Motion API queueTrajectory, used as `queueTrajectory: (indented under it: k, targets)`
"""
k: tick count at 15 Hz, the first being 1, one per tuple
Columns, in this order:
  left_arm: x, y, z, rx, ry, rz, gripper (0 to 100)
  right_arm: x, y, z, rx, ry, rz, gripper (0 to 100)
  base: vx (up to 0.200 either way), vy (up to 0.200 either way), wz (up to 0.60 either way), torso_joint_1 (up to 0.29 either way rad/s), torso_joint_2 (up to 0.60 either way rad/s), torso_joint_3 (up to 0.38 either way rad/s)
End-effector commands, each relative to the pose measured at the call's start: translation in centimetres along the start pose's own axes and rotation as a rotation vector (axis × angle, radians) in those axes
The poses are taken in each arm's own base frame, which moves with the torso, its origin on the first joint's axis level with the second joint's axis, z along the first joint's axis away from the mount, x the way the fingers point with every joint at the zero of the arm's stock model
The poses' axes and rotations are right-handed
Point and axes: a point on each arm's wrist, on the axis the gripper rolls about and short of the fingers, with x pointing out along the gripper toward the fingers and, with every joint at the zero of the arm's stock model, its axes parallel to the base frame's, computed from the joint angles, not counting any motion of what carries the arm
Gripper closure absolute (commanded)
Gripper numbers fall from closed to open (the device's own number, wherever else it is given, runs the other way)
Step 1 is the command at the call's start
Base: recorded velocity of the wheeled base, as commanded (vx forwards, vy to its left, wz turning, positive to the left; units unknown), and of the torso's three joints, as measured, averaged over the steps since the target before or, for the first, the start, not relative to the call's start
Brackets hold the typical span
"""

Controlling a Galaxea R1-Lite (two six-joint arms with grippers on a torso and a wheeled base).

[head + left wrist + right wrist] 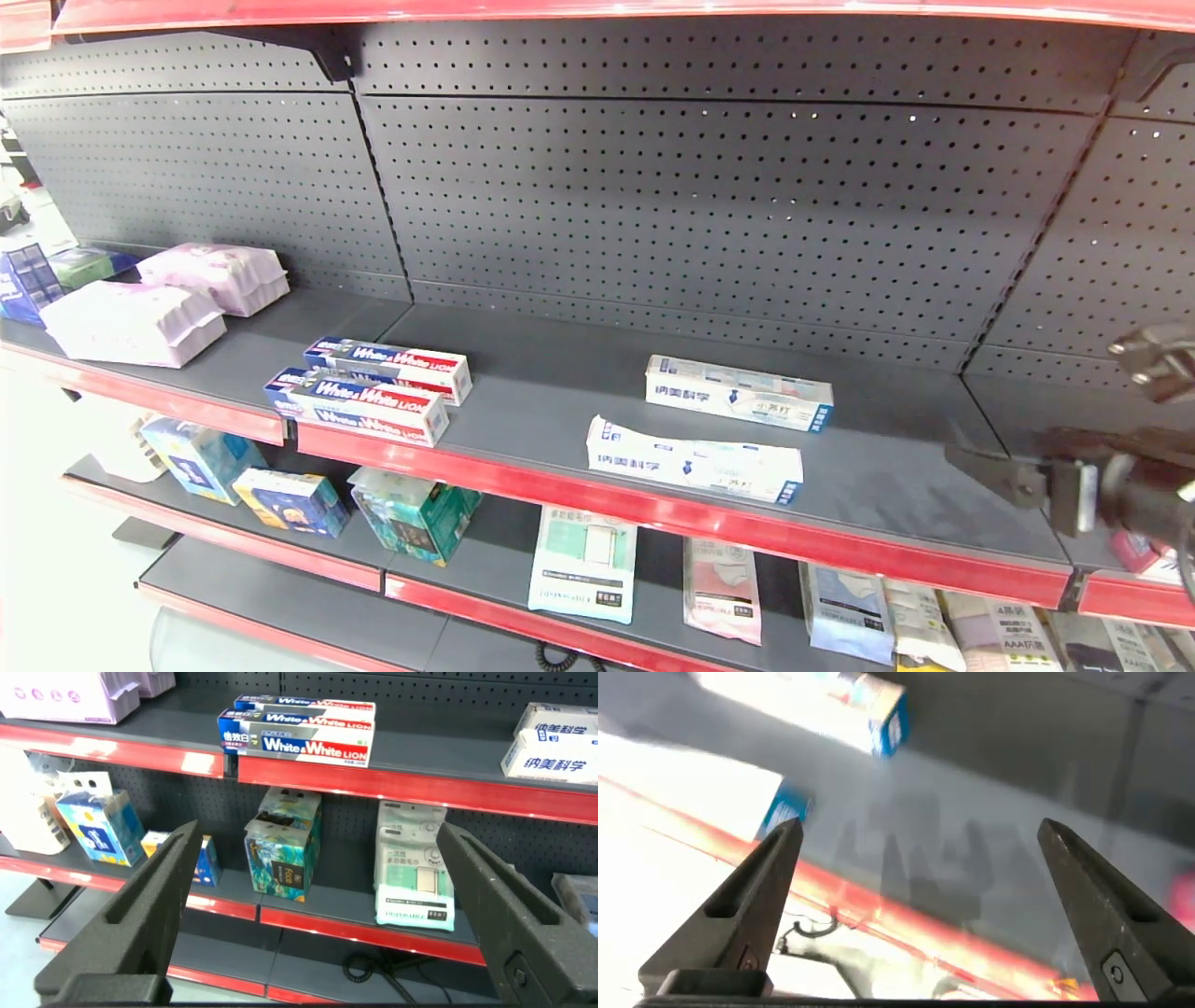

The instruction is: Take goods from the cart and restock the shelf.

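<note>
The right pincer (920, 831) is spread wide and holds nothing, hovering over the grey shelf (878, 476) near its red front lip. The two white toothpaste boxes (695, 459) lie off to its left (one nearer the lip, one farther back). The left pincer (318, 831), also spread and empty, faces a lower tier. A green tissue box (285, 845) stands straight ahead of it, and the red-and-blue toothpaste boxes (294, 742) sit one tier above.

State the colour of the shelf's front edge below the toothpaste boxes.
Red; the shelf edge shows best in the head view.
</note>
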Motion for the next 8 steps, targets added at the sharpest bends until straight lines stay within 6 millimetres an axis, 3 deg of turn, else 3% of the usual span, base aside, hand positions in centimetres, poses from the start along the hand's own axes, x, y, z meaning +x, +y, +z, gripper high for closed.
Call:
queueTrajectory:
  k: [1,3,5,6,8]
  targets:
    - [0.0,0.0,0.0,0.000,0.000,0.000,0,-9.1,0.6,-4.8,-0.052,-0.281,-0.015,0,0.000,0.000,0.00,0.000,0.00,0.000]
    - [0.0,0.0,0.0,0.000,0.000,0.000,0,-10.5,0.7,-6.9,-0.069,-0.348,-0.028,0,0.000,0.000,0.00,0.000,0.00,0.000]
    - [0.0,0.0,0.0,0.000,0.000,0.000,0,-11.9,1.2,-13.2,-0.085,-0.454,-0.061,0,0.000,0.000,0.00,0.000,0.00,0.000]
    - [0.0,0.0,0.0,0.000,0.000,0.000,0,-12.2,1.3,-15.6,-0.067,-0.408,-0.094,0,0.000,0.000,0.00,0.000,0.00,0.000]
    - [0.0,0.0,0.0,0.000,0.000,0.000,0,-12.2,1.2,-15.4,-0.063,-0.413,-0.143,0,0.000,0.000,0.00,0.000,0.00,0.000]
